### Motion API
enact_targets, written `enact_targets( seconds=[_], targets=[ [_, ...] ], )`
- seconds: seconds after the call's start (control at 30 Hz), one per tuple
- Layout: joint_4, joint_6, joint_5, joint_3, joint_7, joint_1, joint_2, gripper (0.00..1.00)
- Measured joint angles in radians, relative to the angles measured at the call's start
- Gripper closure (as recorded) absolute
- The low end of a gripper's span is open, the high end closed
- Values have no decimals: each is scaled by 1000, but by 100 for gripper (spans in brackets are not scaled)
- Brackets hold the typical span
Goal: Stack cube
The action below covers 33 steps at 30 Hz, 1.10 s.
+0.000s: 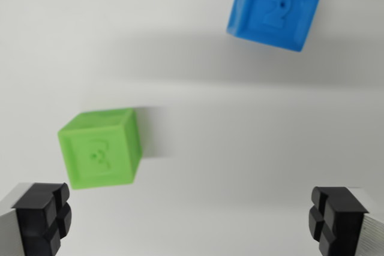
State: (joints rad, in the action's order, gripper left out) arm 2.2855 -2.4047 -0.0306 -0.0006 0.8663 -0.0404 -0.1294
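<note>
Two black finger pads sit nearest you, one in each bottom corner of the wrist view, each backed by a grey metal finger. Your gripper stands spread wide, with bare white surface between the tips and nothing held.

Item 1: green cube. It lies on the white table just beyond the pad at the wrist view's left, slightly above it and a little toward the centre. It is close to that pad but not touching it, and it is outside the line between the two tips. Its facing side carries a raised figure too blurred to read. A soft smear runs along its right edge.

Item 2: blue cube. It rests farther off, near the top of the wrist view and right of centre, turned a little askew. Its facing side shows an embossed 2. It is well apart from the green cube and from both pads.

Item 3: a broad grey shadow band crosses the table between the two cubes.
</note>
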Motion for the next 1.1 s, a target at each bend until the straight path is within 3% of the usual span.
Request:
enact_targets(
  seconds=[0.73,1.1],
  targets=[
    [140,-212,1,43,55,-65,-70,0],
    [179,-317,0,54,85,-105,-132,0]
  ],
)
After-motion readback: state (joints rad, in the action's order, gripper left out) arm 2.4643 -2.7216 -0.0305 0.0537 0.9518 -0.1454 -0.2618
